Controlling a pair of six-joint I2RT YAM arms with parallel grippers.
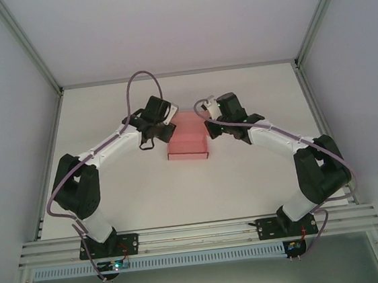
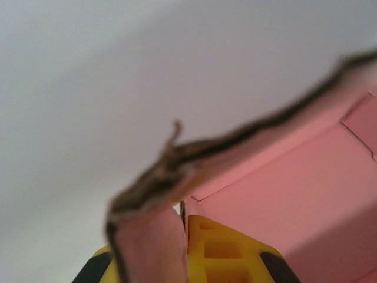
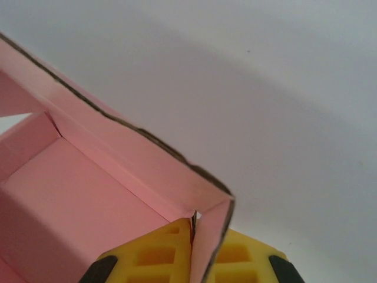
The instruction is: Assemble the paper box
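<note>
The pink paper box lies mid-table as an open tray with raised walls, held between both arms. My left gripper is shut on the box's far left wall; in the left wrist view that wall stands between the yellow fingers, its edge blurred close to the lens. My right gripper is shut on the far right wall; in the right wrist view the wall runs between the two yellow fingers, at a folded corner, with the box's pink floor to the left.
The white table lies inside a white-walled enclosure. An aluminium rail crosses the near edge by the arm bases. Purple cables loop from both arms.
</note>
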